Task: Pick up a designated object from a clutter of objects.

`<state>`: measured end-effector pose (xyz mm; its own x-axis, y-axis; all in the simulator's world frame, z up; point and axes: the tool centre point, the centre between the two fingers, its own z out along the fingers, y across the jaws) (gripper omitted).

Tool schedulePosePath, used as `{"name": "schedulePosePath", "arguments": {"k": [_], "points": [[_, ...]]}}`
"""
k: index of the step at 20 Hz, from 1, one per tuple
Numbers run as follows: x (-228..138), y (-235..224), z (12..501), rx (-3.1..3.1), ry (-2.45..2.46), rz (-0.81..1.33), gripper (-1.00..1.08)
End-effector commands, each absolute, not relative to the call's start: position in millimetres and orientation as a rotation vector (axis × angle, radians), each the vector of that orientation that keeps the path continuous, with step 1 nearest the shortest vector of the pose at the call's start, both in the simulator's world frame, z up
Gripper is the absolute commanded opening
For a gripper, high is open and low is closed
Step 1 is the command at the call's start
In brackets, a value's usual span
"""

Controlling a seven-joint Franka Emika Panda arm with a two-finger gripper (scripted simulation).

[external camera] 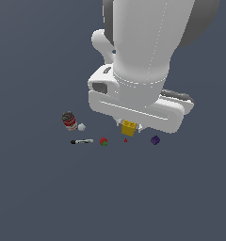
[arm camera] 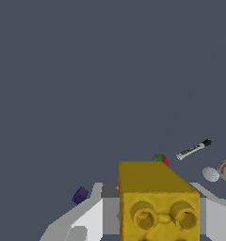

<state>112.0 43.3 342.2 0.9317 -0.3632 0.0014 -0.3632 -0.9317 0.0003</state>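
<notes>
The designated object, a bright yellow studded cube (external camera: 129, 128), sits directly under the white hand in the exterior view. It fills the space between the jaws in the wrist view (arm camera: 158, 200), its round studs facing the camera. My gripper (external camera: 129, 126) is shut on it, with a white finger (arm camera: 89, 219) pressed against each side. The rest of the clutter of objects lies on the dark floor around it. A tiny red bit (external camera: 125, 140) is just in front of the cube and a dark purple cube (external camera: 155, 140) lies toward the exterior view's right.
Toward the exterior view's left lie a red-green ball (external camera: 103, 141), a black-white marker (external camera: 82, 141), a white lump (external camera: 81, 126) and a red-white can (external camera: 69, 120). The arm's bulky white body fills the upper middle of the exterior view.
</notes>
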Motion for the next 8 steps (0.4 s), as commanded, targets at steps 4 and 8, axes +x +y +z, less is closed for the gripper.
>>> {"name": "schedulePosePath", "arguments": {"k": [4,8], "points": [[113,55,360,3.087,-0.582,0.000,-1.00],[114,58,363,3.087,-0.582,0.000,-1.00]]}}
